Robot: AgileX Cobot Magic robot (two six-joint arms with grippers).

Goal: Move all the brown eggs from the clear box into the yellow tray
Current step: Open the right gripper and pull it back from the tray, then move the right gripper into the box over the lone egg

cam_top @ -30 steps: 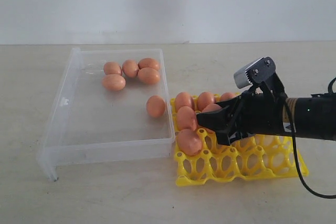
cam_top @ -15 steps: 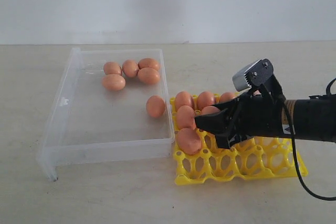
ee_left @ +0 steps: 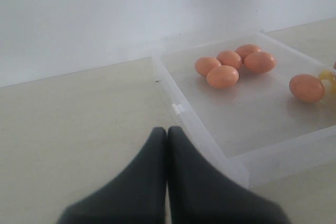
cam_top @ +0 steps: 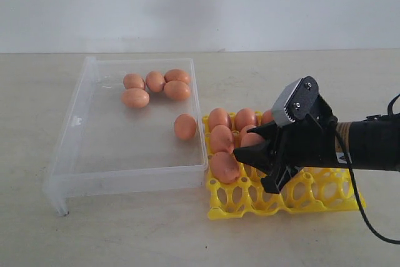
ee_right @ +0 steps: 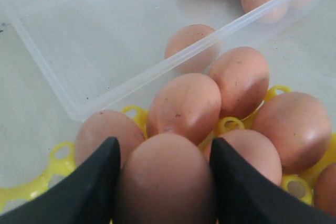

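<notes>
Arm on the right: the right arm (cam_top: 372, 145) reaches in almost level from the right edge of the exterior view. Its wrist is rolled so the silver camera block tilts up and to the left, and its hand hangs low over the yellow tray (cam_top: 315, 197).
Fingers on the right: the right fingers (ee_right: 97, 182) stand fairly wide and clamp the held egg (ee_right: 165, 182) from both sides.
Held egg, place: it is over the tray's left-hand cups, just beside eggs already seated there. Whether it touches a cup cannot be told.
Held egg, axis: the long axis appears to run along the fingers, with one rounded end about level with the fingertips.
Fingers on the left: the left fingers (ee_left: 152, 174) are pressed together with nothing between them. They hover over bare tabletop (ee_left: 79, 129), just outside one wall of the clear box (cam_top: 74, 123).
Clear box: it rests flat on the tabletop, its long axis running from the near side to the far side of the exterior view.
Boxed eggs: six boxed eggs (cam_top: 135, 97) lie on their sides. Five cluster at the far end, and one sits apart near the wall that faces the tray.
Yellow tray, place: it sits flat, right beside the box's near right corner.
Seated eggs: several seated eggs (cam_top: 221, 139) stand on end in the cups nearest the box, some leaning a little.
</notes>
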